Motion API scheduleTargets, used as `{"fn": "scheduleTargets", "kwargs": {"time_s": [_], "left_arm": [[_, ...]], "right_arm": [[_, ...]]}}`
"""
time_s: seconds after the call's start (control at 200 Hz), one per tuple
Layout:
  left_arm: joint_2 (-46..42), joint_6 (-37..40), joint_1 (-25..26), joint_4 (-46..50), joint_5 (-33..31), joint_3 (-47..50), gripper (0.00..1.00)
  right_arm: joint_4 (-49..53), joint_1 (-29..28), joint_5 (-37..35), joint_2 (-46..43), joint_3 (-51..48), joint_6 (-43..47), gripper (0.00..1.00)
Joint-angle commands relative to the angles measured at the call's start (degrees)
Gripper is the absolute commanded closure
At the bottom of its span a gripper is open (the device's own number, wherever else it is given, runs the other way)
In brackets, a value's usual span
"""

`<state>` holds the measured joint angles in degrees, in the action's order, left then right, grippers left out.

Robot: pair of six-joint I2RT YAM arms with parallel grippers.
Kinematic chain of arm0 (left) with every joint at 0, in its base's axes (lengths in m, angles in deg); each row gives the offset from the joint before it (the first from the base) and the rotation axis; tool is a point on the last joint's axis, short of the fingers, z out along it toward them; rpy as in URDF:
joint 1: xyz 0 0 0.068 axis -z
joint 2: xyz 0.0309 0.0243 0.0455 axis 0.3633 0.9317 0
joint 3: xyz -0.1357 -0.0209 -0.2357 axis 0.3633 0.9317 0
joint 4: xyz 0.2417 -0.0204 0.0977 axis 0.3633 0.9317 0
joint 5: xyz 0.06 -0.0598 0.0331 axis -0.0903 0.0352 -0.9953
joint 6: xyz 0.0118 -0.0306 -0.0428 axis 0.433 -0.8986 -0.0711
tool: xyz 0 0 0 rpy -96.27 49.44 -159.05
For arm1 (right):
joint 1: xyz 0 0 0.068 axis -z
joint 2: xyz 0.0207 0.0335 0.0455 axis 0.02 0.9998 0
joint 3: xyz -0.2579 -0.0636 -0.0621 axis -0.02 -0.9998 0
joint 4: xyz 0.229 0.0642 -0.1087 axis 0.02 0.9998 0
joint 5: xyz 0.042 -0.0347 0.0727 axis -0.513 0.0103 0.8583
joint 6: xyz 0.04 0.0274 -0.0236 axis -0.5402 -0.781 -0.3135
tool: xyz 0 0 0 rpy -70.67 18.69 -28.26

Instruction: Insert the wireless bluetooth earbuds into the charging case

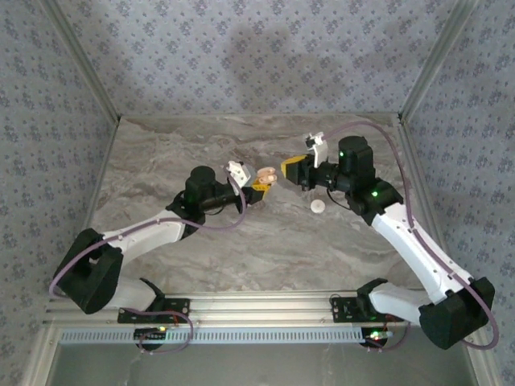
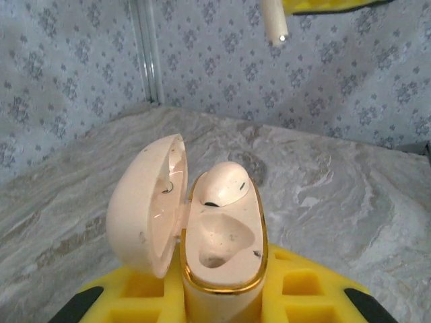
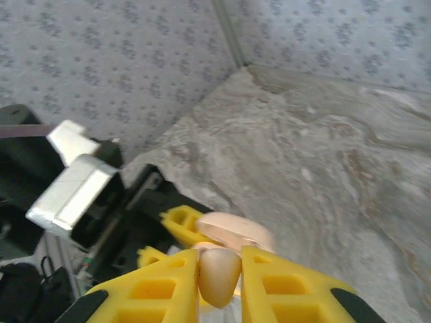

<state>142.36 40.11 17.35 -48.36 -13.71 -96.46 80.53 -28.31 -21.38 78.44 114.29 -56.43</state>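
The peach charging case [image 2: 225, 259] stands upright between my left gripper's [image 2: 222, 299] yellow fingers [image 2: 131, 296], which are shut on it. Its lid [image 2: 141, 202] hangs open to the left. One whitish earbud [image 2: 225, 183] sits in the far slot; the near slot [image 2: 219, 239] is hollow. My right gripper [image 3: 219, 272] is shut on a second earbud [image 3: 219, 276], held above and just to the right of the case [image 3: 236, 230]. That earbud's stem [image 2: 275, 20] points down at the top of the left wrist view. From above, the left gripper [image 1: 259, 183] and the right gripper [image 1: 290, 169] meet at mid-table.
A plain white round disc [image 1: 318, 206] lies on the marble table [image 1: 241, 241] just in front of the right gripper. Patterned walls [image 1: 241, 56] close in the back and sides. A metal rail [image 1: 257, 304] runs along the near edge.
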Motion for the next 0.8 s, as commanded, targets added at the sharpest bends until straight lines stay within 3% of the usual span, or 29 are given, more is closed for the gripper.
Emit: {"fn": "scheduleTargets", "kwargs": {"time_s": [0.0, 0.794], "left_arm": [[0.85, -1.02, 0.48, -4.62, 2.77, -2.09, 0.81], [0.42, -3.05, 0.73, -6.03, 3.59, -3.55, 0.81]], "right_arm": [[-2.47, -2.01, 3.49, 1.70, 2.05, 2.76, 0.79], [-2.40, -4.29, 2.82, 6.27, 1.57, 6.56, 0.79]]}}
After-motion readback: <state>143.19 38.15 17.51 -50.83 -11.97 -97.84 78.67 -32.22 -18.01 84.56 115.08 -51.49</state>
